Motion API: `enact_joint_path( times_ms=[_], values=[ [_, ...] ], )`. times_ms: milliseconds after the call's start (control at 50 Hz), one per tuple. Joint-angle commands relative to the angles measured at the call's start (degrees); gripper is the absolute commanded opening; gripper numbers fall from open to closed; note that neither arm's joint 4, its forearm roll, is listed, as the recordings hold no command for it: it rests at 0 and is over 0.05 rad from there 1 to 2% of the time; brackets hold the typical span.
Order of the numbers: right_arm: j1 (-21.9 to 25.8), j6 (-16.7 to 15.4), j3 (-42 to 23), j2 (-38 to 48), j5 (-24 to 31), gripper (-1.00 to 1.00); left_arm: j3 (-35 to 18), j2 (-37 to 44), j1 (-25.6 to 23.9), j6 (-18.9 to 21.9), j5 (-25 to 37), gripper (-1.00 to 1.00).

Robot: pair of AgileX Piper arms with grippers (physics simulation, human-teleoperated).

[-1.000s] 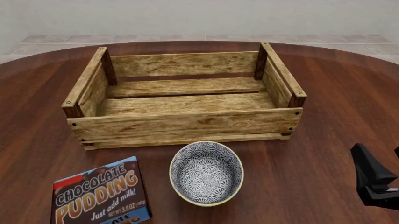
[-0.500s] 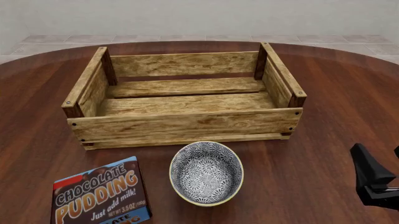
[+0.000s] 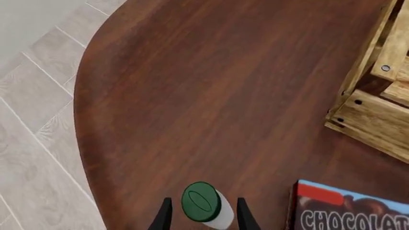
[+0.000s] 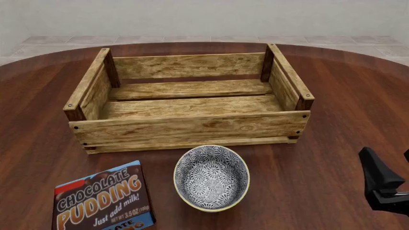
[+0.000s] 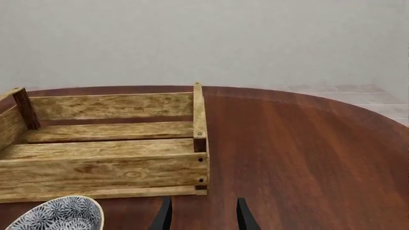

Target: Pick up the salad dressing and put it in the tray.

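Note:
The salad dressing (image 3: 206,207), a slim white bottle with a dark green cap, stands on the table near its left edge and shows only in the left wrist view. My left gripper (image 3: 203,200) is open, one finger on each side of the bottle with small gaps. The tray (image 4: 189,106), a large light-wood slatted crate, sits empty at the table's middle back; one of its corners (image 3: 374,103) shows beyond the bottle. My right gripper (image 4: 388,157) hovers open at the front right, holding nothing, and faces the tray (image 5: 102,148). The front view shows neither the bottle nor the left gripper.
A patterned blue-white bowl (image 4: 211,178) sits just in front of the tray. A chocolate pudding box (image 4: 104,200) lies at the front left, right beside the bottle (image 3: 351,211). The table's rounded left edge (image 3: 80,124) runs close to the bottle, with tiled floor beyond.

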Motion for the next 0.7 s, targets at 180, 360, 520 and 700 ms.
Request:
enact_joint_path(
  times_ms=[180, 360, 520, 700],
  values=[
    [-0.19, -0.18, 0.00, -0.30, 0.29, 1.00, 2.34, 0.12, 0.36, -1.23, -0.57, 1.00],
    [-0.38, -0.11, 0.00, -0.64, 0.65, 1.00, 2.28, 0.67, 1.17, -0.86, -1.30, 1.00],
    [-0.47, -0.20, -0.01, -1.27, 1.23, 1.00, 1.72, 1.91, 2.28, -0.62, -2.55, 1.00],
    [-0.56, -0.27, 0.00, -1.56, 1.47, 1.00, 1.70, 1.62, 2.05, -0.86, -2.36, 1.00]
  ],
)
